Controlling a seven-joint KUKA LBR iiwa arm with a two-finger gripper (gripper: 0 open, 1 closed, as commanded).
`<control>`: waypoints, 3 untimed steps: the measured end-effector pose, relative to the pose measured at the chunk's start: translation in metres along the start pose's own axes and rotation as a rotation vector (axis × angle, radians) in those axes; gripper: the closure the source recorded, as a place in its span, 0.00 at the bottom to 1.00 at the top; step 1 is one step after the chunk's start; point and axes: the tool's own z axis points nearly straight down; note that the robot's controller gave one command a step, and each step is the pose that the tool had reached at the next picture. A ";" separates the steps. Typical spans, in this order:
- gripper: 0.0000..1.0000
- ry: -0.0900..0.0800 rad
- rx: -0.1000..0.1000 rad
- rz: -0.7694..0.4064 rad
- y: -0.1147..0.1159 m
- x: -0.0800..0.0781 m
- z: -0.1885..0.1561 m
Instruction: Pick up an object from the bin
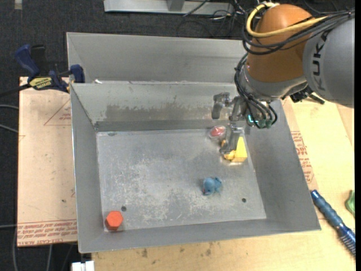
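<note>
My gripper [231, 142] hangs low over the back right part of the bin floor. A small yellow block [240, 151] lies right against its lower end, partly covered by it. Just to the left, at the foot of the back wall, sits a small pink-red rounded thing [216, 132], close beside the gripper. A crumpled blue thing [212, 186] lies nearer the front, apart from the gripper.
An orange-red block [114, 220] stands alone in the front left corner of the bin. The arm with its orange cover and yellow cable reaches in over the bin's right rim. The left and middle floor is bare metal.
</note>
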 end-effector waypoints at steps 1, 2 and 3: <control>0.00 0.002 0.000 0.019 -0.056 0.047 0.134; 0.00 0.002 -0.003 0.069 -0.014 0.107 0.158; 1.00 -0.006 -0.001 0.070 -0.017 0.103 0.155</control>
